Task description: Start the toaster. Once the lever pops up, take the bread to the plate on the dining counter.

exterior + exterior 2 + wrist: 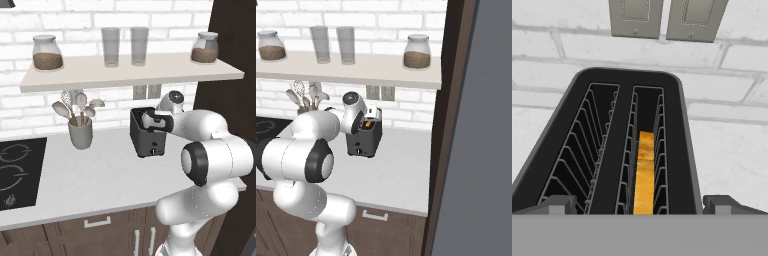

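The dark toaster stands on the counter against the white brick wall. The golden-tan bread sits on edge in its right-hand slot; the left slot holds nothing. My gripper hovers just above the toaster's top, pointing down at the slots. It is open, with one fingertip over the toaster's left slot, the other just past its right edge and nothing between them. The plate and the dining counter are out of view.
A grey utensil cup with spoons stands left of the toaster, and a black cooktop lies further left. A shelf with jars and glasses hangs overhead. Wall outlets sit behind the toaster. A dark tall panel bounds the counter's right.
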